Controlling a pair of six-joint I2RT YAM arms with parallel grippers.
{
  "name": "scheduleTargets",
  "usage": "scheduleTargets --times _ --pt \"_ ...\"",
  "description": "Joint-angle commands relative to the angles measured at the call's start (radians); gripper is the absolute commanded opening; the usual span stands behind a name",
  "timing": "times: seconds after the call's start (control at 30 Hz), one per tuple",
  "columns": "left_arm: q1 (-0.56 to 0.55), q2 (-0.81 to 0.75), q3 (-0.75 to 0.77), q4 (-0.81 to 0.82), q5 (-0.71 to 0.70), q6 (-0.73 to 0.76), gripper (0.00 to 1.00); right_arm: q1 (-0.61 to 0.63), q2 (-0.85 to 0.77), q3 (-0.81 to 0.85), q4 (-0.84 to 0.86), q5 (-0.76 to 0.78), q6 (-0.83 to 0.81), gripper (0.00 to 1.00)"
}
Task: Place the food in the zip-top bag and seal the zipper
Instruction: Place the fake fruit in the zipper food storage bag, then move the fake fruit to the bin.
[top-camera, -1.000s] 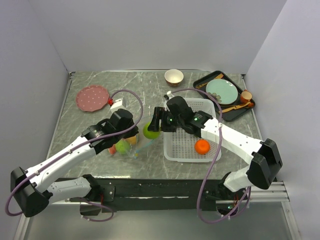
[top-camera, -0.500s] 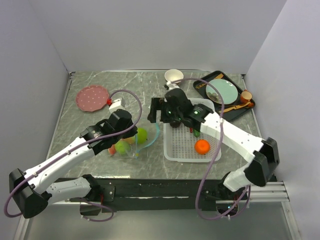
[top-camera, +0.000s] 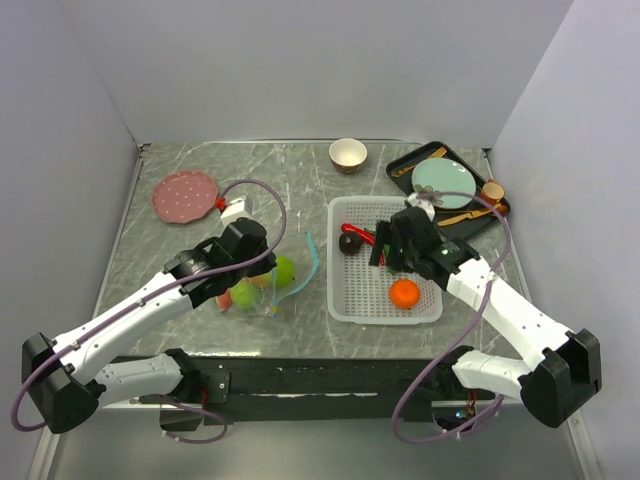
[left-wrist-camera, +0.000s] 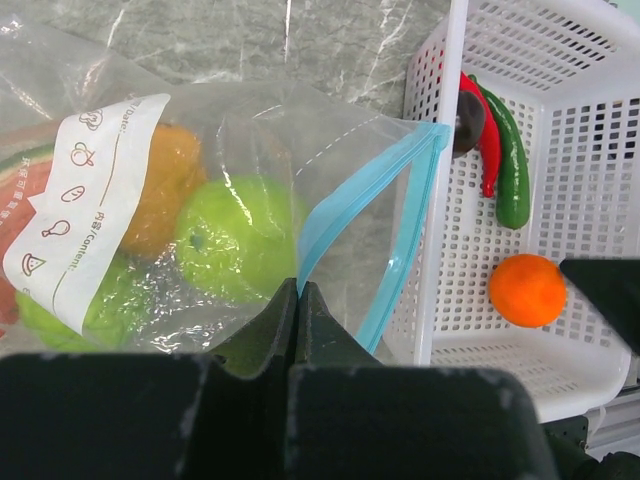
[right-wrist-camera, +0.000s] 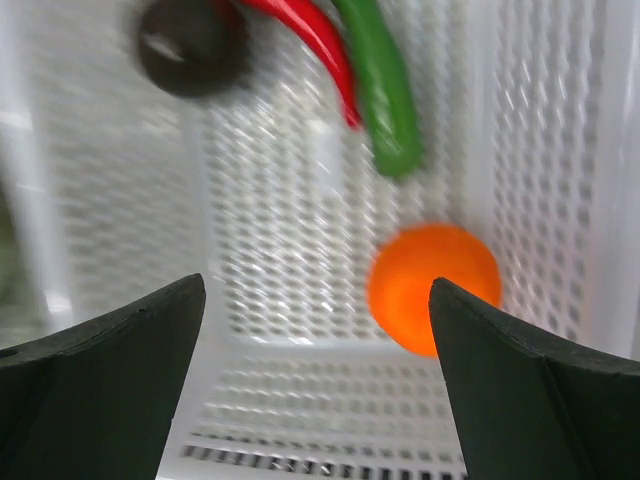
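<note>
The clear zip-top bag (top-camera: 255, 290) lies left of the white basket (top-camera: 432, 308), holding green apples (left-wrist-camera: 238, 237), an orange and other food. Its teal zipper (left-wrist-camera: 395, 225) gapes open toward the basket. My left gripper (left-wrist-camera: 297, 292) is shut on the bag's near zipper edge. My right gripper (top-camera: 393, 250) is open and empty above the basket, over an orange (right-wrist-camera: 433, 287). A red chili (right-wrist-camera: 310, 45), a green pepper (right-wrist-camera: 383, 85) and a dark brown piece (right-wrist-camera: 190, 45) also lie in the basket.
A pink plate (top-camera: 185, 194) sits at the back left, a small bowl (top-camera: 347, 154) at the back centre. A black tray (top-camera: 497, 222) with a teal plate, cutlery and a cup stands at the back right.
The green apple left my right gripper and now lies in the bag. My right arm swung right from the bag's mouth to above the basket. My left gripper kept its hold.
</note>
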Motion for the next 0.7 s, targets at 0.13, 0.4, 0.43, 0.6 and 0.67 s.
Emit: scheduleTargets --times 0.13,0.4,0.43,0.6,0.67 --pt "0.0 0.01 0.031 0.037 0.018 -0.01 0.01 -0.003 -0.027 -0.091 -0.175 0.138 0.162 1.0" --pt "-0.002 0.024 0.048 0.033 0.025 -0.01 0.01 -0.003 -0.01 -0.137 -0.112 0.084 0.168 1.0" --pt "0.0 0.021 0.043 0.04 0.027 -0.011 0.01 -0.005 0.009 -0.147 -0.111 0.094 0.174 1.0" --pt "0.0 0.006 0.029 0.034 0.018 -0.014 0.01 -0.003 0.062 -0.18 -0.066 0.083 0.168 1.0" --pt "-0.002 0.006 0.026 0.034 0.019 -0.014 0.01 -0.003 0.083 -0.182 -0.045 0.07 0.161 1.0"
